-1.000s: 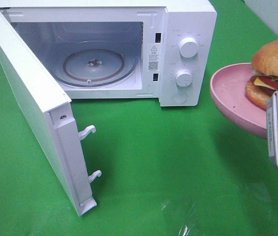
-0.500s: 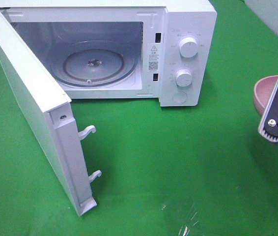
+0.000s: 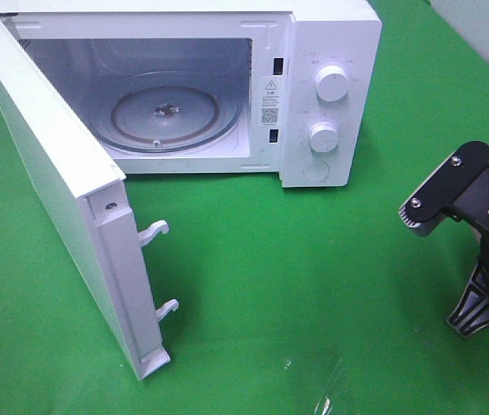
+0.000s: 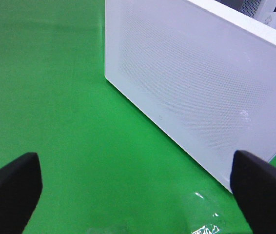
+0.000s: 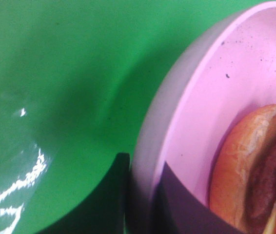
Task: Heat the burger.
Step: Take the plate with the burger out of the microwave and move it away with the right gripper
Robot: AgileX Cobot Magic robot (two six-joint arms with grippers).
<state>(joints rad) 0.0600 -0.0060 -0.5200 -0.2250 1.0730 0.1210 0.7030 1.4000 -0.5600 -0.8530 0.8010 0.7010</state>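
One burger (image 5: 255, 170) is sitting on one pink plate (image 5: 201, 97), which the right end effector (image 5: 143, 204) is pinching; the left end effector (image 4: 138, 190) is gaping wide beside one open microwave (image 3: 314, 86) on the green surface (image 3: 314, 285).

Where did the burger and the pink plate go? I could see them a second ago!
The right gripper came down and turned, so its own body now hides the burger and most of the pink plate from the high camera. It never let go: its wrist camera shows the jaws still pinched on the plate's rim. The microwave, its open door and the open left gripper stayed put.
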